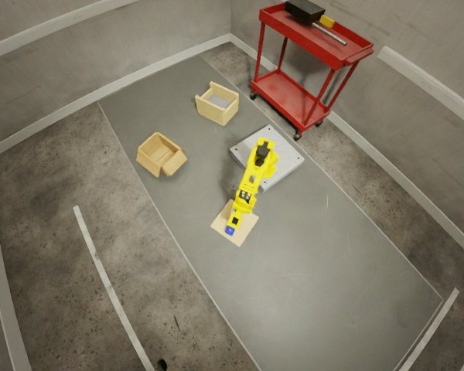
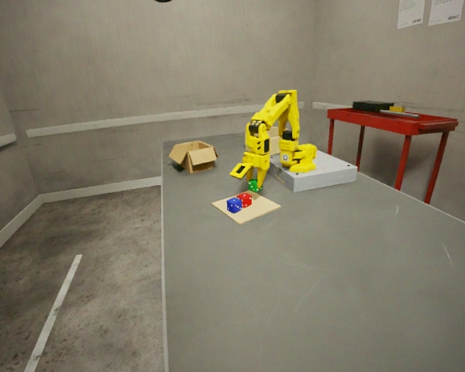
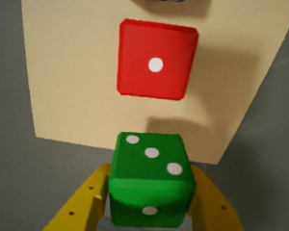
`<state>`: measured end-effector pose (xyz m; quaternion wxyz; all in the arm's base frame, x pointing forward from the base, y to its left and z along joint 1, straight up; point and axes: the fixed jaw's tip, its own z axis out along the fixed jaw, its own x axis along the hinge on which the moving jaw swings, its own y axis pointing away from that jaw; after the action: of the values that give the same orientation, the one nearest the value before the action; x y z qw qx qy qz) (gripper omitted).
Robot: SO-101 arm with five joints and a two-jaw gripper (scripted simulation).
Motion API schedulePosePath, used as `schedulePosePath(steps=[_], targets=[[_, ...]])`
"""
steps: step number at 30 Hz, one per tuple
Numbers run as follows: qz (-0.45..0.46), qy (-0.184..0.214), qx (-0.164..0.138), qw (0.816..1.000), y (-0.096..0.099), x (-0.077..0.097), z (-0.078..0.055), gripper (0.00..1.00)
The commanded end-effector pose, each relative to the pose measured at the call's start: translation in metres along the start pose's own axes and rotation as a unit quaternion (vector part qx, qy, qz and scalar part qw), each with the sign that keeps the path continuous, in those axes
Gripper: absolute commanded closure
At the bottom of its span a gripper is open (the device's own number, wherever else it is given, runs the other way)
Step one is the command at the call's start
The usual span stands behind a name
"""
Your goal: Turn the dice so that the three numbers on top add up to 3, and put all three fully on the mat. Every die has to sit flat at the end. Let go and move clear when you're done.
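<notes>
My gripper (image 3: 149, 202) is shut on the green die (image 3: 150, 179) and holds it just above the edge of the tan mat nearest the arm's base. The face of the green die toward the wrist camera shows three pips. The green die also shows in the exterior view (image 2: 253, 185) under the yellow arm (image 2: 270, 132). The red die (image 3: 156, 59) lies flat on the mat with one pip up; it also shows in the side view (image 2: 245, 198). The blue die (image 2: 234, 204) sits on the mat beside the red one and appears in the overhead view (image 1: 229, 229).
An open cardboard box (image 2: 194, 155) stands behind the mat, a second box (image 1: 217, 103) farther back. The arm's grey base plate (image 2: 318, 172) lies to the right. A red cart (image 2: 389, 132) stands beside the table.
</notes>
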<state>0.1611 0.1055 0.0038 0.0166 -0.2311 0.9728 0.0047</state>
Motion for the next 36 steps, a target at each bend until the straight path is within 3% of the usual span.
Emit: schedulePosePath(steps=[1, 36], targets=[[0.000, 0.012, 0.000, 1.000, 0.001, 0.005, 0.005, 1.00], [0.000, 0.012, 0.000, 1.000, 0.001, 0.005, 0.017, 1.00]])
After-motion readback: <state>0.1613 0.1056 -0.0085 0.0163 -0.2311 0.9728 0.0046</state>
